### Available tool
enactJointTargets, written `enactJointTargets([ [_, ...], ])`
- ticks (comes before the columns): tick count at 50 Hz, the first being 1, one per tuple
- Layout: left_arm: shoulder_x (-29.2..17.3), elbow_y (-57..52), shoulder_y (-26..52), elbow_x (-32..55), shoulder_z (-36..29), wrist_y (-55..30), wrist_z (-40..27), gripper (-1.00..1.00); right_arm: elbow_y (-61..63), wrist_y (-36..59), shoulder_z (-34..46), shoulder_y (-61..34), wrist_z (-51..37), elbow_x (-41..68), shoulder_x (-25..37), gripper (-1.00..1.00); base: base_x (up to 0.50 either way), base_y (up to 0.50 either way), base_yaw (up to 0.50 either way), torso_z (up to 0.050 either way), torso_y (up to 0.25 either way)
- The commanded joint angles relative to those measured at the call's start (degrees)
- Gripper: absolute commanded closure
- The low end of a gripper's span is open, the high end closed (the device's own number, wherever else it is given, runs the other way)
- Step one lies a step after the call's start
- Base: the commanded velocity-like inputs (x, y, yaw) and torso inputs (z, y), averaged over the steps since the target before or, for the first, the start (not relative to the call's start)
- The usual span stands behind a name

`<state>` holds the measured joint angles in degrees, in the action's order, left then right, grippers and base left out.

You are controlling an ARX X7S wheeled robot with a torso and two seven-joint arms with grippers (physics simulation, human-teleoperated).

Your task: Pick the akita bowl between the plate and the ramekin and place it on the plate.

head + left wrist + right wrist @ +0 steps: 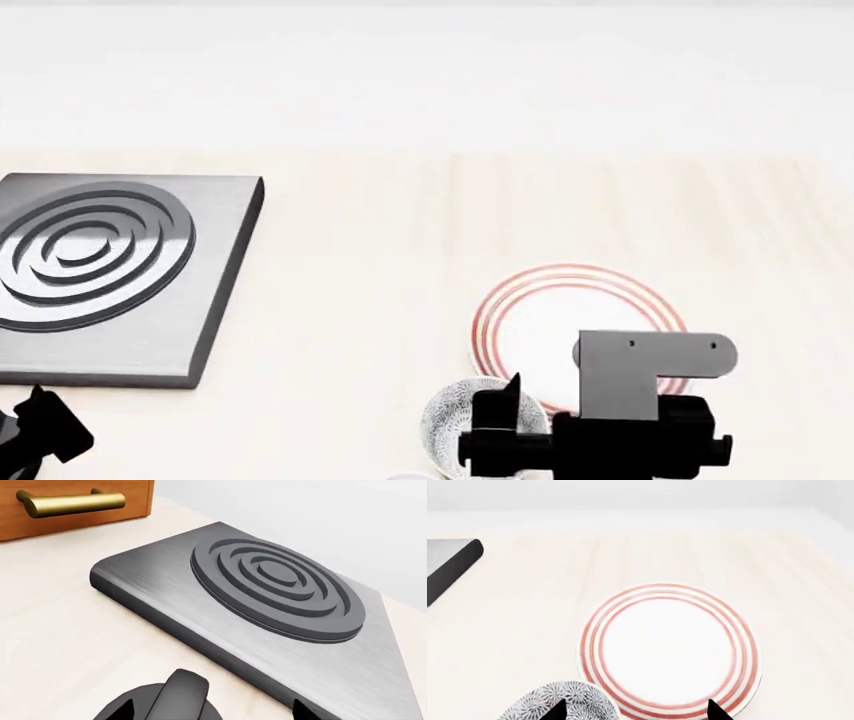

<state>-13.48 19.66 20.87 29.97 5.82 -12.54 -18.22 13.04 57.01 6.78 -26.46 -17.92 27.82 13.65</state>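
Observation:
The plate (668, 650), white with thin red rings, lies flat on the pale wooden counter (387, 300); the head view shows the plate (561, 310) right of centre. The speckled grey-and-white akita bowl (577, 700) stands just beside the plate's near left rim, and in the head view the bowl (451, 425) is partly hidden by my right arm. My right gripper (637, 712) is open above them. One fingertip is over the bowl, the other over the plate's near rim. It holds nothing. My left gripper (210, 712) is open and empty by the hotplate. The ramekin just shows at the head view's bottom edge.
A grey metal hotplate (107, 270) with a ringed burner lies at the left; in the left wrist view the hotplate (267, 595) fills much of the frame. A wooden drawer front with a brass handle (73, 502) stands beyond it. My left gripper (40, 435) sits at the hotplate's near corner.

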Motion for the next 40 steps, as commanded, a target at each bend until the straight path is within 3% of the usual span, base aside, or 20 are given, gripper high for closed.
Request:
enactJointTargets([
  [1,-0.08,0.07,-0.03,0.12,-0.17,0.14,-0.12,-1.0,-2.56,1.83,-1.29,-2.03,0.09,1.86,-0.88,-1.0,0.0,0.0,0.0,0.0,0.0],
  [16,-0.29,-0.12,-0.06,0.44,-0.36,-0.12,-0.38,-1.0,-5.92,7.3,-1.4,-5.25,1.67,4.93,-0.49,-1.0,0.0,0.0,0.0,0.0,0.0],
  [40,-0.39,0.23,-0.03,0.68,-0.71,0.26,-0.56,-1.0,-11.44,6.76,-1.65,-6.77,3.65,6.34,-0.45,-1.0,0.0,0.0,0.0,0.0,0.0],
])
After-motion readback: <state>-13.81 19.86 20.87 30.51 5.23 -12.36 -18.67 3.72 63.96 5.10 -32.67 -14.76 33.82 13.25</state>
